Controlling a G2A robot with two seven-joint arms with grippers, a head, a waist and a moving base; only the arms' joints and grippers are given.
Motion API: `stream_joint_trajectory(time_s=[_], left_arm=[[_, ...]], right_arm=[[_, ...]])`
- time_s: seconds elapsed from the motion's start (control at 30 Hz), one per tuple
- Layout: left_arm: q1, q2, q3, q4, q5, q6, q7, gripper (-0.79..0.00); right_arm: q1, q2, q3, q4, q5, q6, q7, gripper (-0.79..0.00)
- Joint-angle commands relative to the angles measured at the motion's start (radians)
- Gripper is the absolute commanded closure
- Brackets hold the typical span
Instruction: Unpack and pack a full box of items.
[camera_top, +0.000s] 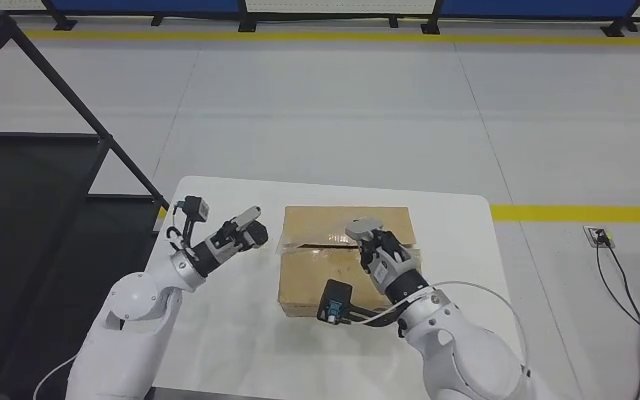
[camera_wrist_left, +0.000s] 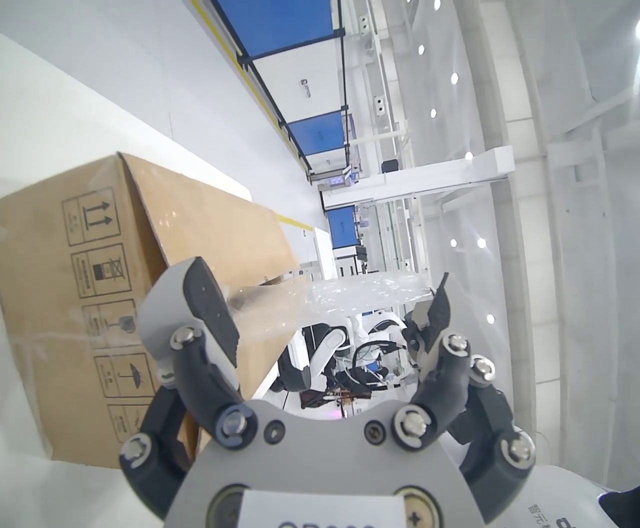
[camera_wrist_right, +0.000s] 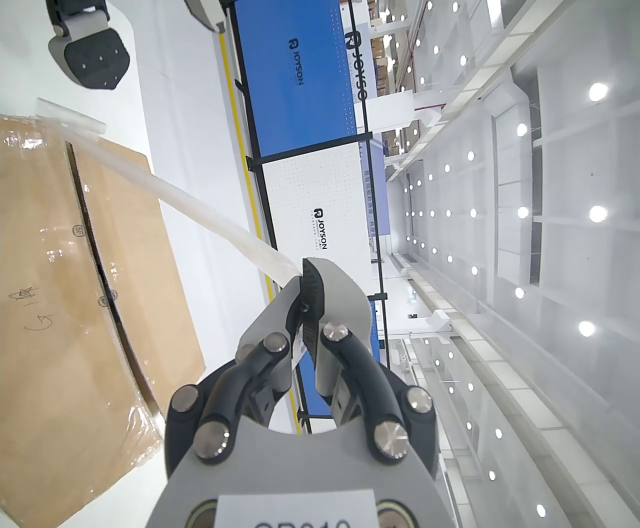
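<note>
The box (camera_top: 340, 262) sits closed at the middle of the table (camera_top: 230, 330). We are at the unsealing step: our right gripper (camera_wrist_right: 303, 280) is clamped on a strip of clear tape (camera_wrist_right: 200, 210) that runs up from the box top. Our left gripper (camera_wrist_left: 320, 282) hangs wide open beside the box. Next, in our judgement, the strip must be pulled fully free before the box can be opened.

Up-arrows, perhaps umbrella, on box (camera_wrist_left: 100, 300)
</note>
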Motion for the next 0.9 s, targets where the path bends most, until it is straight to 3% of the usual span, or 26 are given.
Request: stream_joint_trajectory(time_s=[0.0, 0.17, 0.43, 0.7, 0.73, 0.77, 0.83, 0.87], left_arm=[[0.027, 0.007, -0.040, -0.007, 0.012, -0.010, 0.013, -0.785], [0.067, 0.015, -0.054, -0.020, 0.040, -0.008, -0.019, -0.785], [0.060, 0.013, 0.015, -0.040, 0.137, -0.031, -0.046, -0.785], [0.052, 0.009, 0.066, -0.052, 0.294, -0.048, 0.064, -0.776], [0.051, 0.008, 0.072, -0.052, 0.311, -0.048, 0.076, -0.665], [0.050, 0.007, 0.078, -0.052, 0.319, -0.050, 0.083, -0.613], [0.047, 0.006, 0.087, -0.048, 0.317, -0.058, 0.078, -0.314], [0.045, 0.006, 0.089, -0.045, 0.320, -0.065, 0.075, -0.274]], right_arm=[[0.005, -0.005, -0.001, -0.002, 0.005, 0.006, -0.007, 0.000], [0.012, -0.016, -0.001, -0.004, 0.007, 0.029, -0.032, 0.000], [0.020, -0.032, -0.007, -0.026, -0.004, 0.022, -0.056, 0.000], [0.023, -0.047, -0.005, -0.027, -0.002, 0.004, -0.056, 0.000], [0.021, -0.049, -0.003, -0.026, -0.002, 0.004, -0.054, 0.000], [0.018, -0.050, -0.001, -0.026, -0.002, 0.004, -0.053, 0.000], [0.012, -0.053, 0.004, -0.024, 0.000, 0.003, -0.054, 0.000], [0.010, -0.054, 0.008, -0.024, 0.001, 0.004, -0.056, 0.000]])
